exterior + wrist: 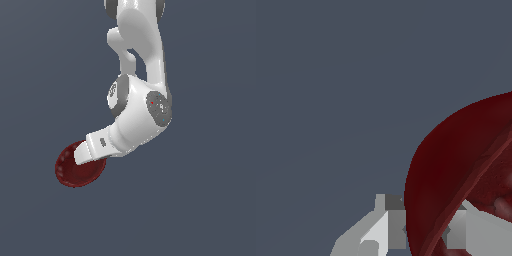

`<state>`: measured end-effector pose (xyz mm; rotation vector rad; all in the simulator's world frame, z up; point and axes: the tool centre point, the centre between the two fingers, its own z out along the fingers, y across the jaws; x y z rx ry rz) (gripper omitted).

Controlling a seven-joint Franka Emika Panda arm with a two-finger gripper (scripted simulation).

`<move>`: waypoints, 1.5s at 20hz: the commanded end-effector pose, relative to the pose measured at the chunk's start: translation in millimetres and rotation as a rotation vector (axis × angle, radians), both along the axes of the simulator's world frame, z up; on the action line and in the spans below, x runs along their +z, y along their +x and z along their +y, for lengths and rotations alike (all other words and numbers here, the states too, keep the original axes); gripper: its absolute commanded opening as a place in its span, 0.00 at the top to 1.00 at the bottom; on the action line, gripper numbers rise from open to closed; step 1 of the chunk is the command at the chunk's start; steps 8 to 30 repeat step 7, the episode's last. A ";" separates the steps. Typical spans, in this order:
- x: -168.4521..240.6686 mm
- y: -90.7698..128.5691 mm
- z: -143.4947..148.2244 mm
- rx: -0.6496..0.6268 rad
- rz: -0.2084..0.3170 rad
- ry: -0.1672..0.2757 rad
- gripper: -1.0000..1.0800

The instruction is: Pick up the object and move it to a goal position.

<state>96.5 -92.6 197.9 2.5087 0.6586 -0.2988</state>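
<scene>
The dark red bowl (75,174) shows at the lower left of the exterior view, partly covered by the white hand of my gripper (81,156). In the wrist view the bowl (456,150) fills the side of the picture and stands tilted, with its thin rim running between the two grey fingers. One finger (387,227) is on the bowl's outer side and the other finger (468,230) is on its inner side. My gripper (426,224) is shut on the bowl's rim. The fingertips themselves are hidden in the exterior view.
The white arm (142,100) reaches down from the top of the exterior view. Everything around it is a plain dark blue-grey ground (210,200). No goal marker shows in either view.
</scene>
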 end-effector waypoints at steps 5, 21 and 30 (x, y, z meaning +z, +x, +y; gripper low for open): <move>21.7 6.4 -10.2 0.002 -0.001 -0.001 1.00; 22.5 6.8 -10.7 0.002 -0.001 -0.001 1.00; 22.5 6.8 -10.7 0.002 -0.001 -0.001 1.00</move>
